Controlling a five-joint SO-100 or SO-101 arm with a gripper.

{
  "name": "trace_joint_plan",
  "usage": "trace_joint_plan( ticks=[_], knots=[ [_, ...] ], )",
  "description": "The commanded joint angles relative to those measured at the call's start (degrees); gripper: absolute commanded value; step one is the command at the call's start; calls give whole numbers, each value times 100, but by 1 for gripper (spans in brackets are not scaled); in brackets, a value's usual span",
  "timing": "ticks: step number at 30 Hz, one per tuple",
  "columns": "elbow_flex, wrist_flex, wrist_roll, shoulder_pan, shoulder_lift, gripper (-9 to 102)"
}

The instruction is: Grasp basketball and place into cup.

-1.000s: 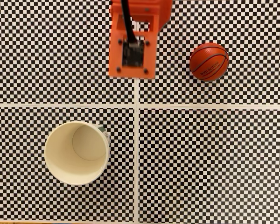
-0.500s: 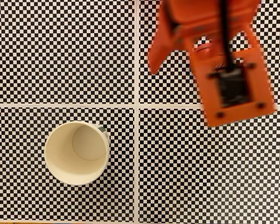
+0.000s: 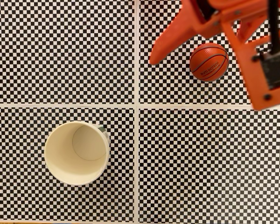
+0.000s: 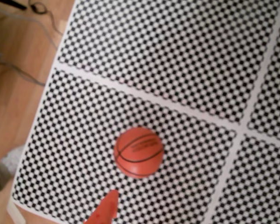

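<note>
While the small orange-red toy basketball with black seams (image 3: 209,61) rests untouched on the black-and-white checkered mat (image 3: 214,163), none of the task is done: grasp, lift, carry and release all remain. My orange plastic two-finger gripper (image 3: 196,53) hangs over the ball with its jaws spread wide, pinching nothing; one pointed finger (image 3: 170,42) reaches past the ball's left side in the fixed view, and its tip (image 4: 104,212) shows just below the ball in the wrist view. Well apart, lower left in the fixed view, the round cream-white paper cup (image 3: 52,161) stands upright, mouth up, its pale interior empty.
</note>
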Motion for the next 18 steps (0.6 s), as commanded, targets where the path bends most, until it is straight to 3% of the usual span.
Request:
trace_joint_plan(
  ticks=[1, 9, 18],
  knots=[
    [0, -220, 211, -281, -158, 79],
    [220, -984, 387, -650, -729, 97],
    [826, -1090, 932, -1037, -888, 96]
  ],
)
